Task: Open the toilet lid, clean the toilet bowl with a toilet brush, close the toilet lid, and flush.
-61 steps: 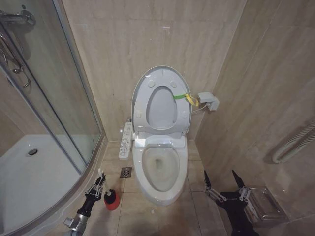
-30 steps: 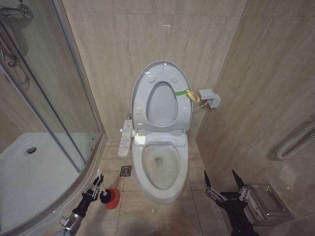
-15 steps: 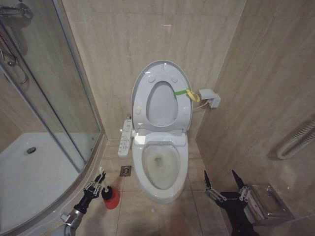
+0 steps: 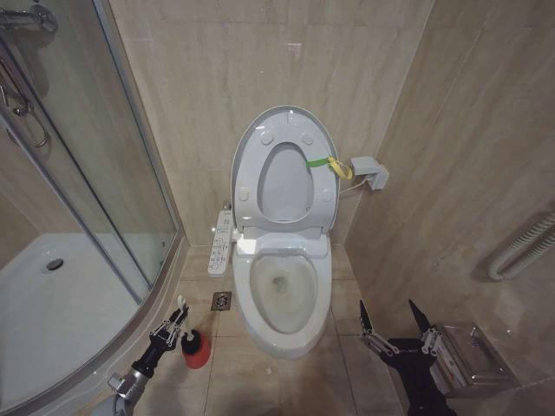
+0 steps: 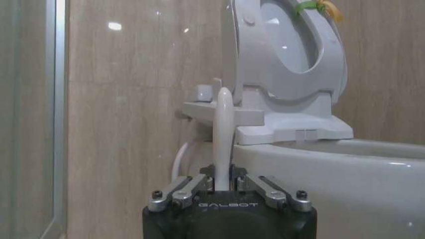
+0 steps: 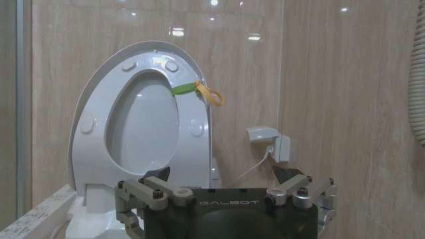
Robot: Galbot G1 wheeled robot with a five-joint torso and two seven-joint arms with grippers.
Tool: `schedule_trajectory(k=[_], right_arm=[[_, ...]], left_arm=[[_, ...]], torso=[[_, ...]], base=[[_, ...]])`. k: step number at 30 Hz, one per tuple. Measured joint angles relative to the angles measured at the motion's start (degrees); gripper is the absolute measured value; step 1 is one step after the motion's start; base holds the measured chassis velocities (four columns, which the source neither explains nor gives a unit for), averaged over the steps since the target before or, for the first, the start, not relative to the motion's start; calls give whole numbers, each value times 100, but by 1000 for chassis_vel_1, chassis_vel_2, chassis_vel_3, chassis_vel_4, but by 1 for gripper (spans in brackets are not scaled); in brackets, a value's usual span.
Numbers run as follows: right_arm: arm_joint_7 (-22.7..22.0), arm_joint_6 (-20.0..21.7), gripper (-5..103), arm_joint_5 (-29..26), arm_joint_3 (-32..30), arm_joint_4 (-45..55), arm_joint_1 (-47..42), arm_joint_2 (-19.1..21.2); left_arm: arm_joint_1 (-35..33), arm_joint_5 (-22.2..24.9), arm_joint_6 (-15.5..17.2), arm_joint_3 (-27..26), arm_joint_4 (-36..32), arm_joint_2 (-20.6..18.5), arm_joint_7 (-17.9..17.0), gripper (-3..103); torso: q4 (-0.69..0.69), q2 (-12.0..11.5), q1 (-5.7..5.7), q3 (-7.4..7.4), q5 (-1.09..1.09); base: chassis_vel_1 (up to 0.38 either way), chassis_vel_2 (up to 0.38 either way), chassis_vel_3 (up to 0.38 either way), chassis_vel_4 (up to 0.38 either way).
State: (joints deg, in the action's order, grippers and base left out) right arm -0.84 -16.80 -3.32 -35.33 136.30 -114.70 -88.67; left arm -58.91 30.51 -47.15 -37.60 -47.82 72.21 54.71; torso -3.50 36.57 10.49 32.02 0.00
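Lid point(image 4: 282, 143) up against wall. Left hand point(image 4: 171, 331) clamped on brush point(image 5: 222, 134) handle beside bowl point(image 4: 284, 321). Right hand point(image 4: 392, 328) fingers spread wide, holding nothing.

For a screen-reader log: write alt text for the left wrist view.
The left tool is shut on the white handle of the toilet brush, which stands upright. Behind it are the toilet bowl, the raised toilet lid and seat, and a beige tiled wall.

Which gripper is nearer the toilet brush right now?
Left. The left gripper is shut on the toilet brush handle beside the toilet bowl; the right gripper hangs open to the right of the bowl.
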Motion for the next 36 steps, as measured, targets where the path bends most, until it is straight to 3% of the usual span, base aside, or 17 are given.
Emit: schedule_trajectory(k=[23, 36], right_arm=[[0, 0, 100, 0, 0, 0, 0, 0], [0, 0, 100, 0, 0, 0, 0, 0]], left_arm=[[-63, -11, 3, -8, -144, -43, 11, 16], [-20, 122, 3, -123, 234, -110, 296, 16]], torso=[[-1, -517, -220, -295, 0], [-1, -722, -294, -428, 0]], base=[[0, 0, 0, 0], [0, 0, 0, 0]])
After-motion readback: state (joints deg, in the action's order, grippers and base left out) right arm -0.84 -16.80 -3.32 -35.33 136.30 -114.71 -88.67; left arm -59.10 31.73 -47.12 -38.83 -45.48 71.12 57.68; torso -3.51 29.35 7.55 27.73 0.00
